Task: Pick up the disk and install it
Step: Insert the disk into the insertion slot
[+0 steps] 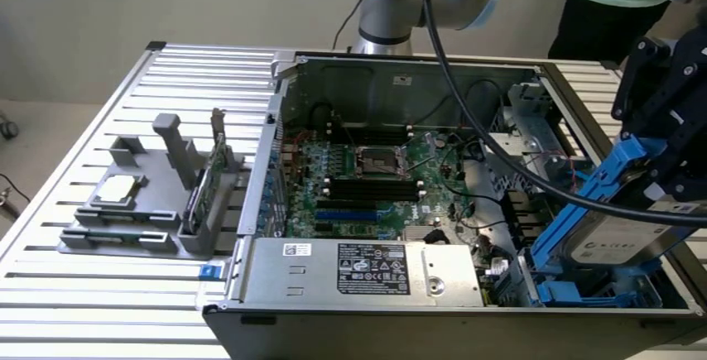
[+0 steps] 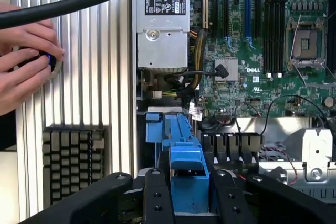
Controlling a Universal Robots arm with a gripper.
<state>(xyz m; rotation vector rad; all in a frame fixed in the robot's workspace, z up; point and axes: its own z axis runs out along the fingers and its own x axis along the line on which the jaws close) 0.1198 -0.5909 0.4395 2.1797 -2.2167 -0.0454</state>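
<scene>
The disk (image 1: 621,242), silver-grey with blue rails (image 1: 584,203) along its edges, hangs tilted over the drive bay (image 1: 574,292) in the corner of the open computer case at the exterior view's right. My gripper (image 1: 658,194) is shut on its upper end. In the wrist view the two black fingers (image 2: 157,198) press either side of the disk's blue rail (image 2: 186,163), which points down toward the blue bay parts (image 2: 157,127) below it. The disk's lower end sits just above or at the bay; contact cannot be told.
The open case's wall (image 1: 274,128) surrounds the motherboard (image 1: 376,178) and the power supply (image 1: 365,269). A grey fixture (image 1: 132,219) on the slatted table holds a square chip (image 1: 119,189) and an upright green card (image 1: 210,182). A person's hands (image 2: 26,61) and a keyboard (image 2: 71,161) lie beside the case.
</scene>
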